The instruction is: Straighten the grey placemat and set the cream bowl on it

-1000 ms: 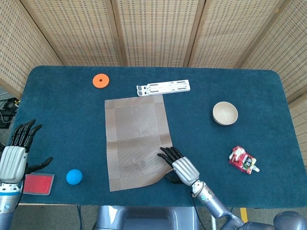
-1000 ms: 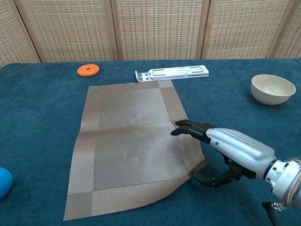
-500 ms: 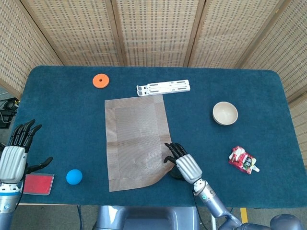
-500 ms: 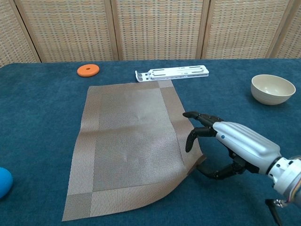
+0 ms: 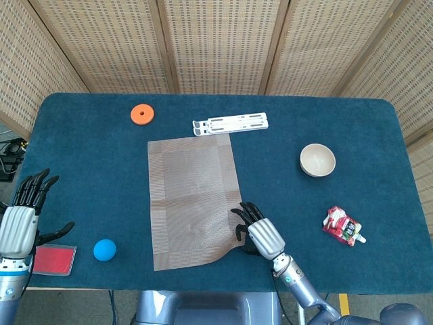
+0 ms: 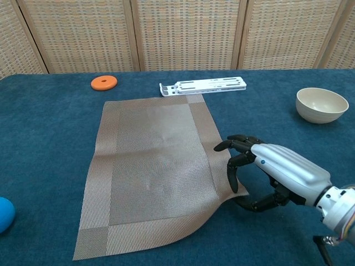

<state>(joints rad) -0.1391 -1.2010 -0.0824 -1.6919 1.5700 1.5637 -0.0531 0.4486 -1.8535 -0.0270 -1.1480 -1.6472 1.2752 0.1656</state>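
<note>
The grey placemat (image 5: 193, 196) (image 6: 155, 166) lies mid-table, slightly skewed, with its near right corner lifted off the cloth. My right hand (image 5: 260, 233) (image 6: 277, 172) is at that corner. Its fingers (image 6: 233, 166) curl down onto the mat's right edge and the thumb reaches under the raised corner, pinching it. The cream bowl (image 5: 317, 160) (image 6: 321, 104) stands upright on the blue cloth, far right and well away from the mat. At the near left edge my left hand (image 5: 19, 227) rests with fingers spread, holding nothing; only the head view shows it.
A white folding stand (image 5: 230, 124) (image 6: 202, 86) lies just beyond the mat's far edge, with an orange disc (image 5: 142, 114) (image 6: 104, 83) to its left. A blue ball (image 5: 104, 250) (image 6: 4, 213) and a red card (image 5: 54, 260) sit near left. A red snack packet (image 5: 344, 226) lies near right.
My right hand's fingers went from lying stretched out over the mat to curling down on its right edge, and the hand shifted slightly right. The left hand has not moved.
</note>
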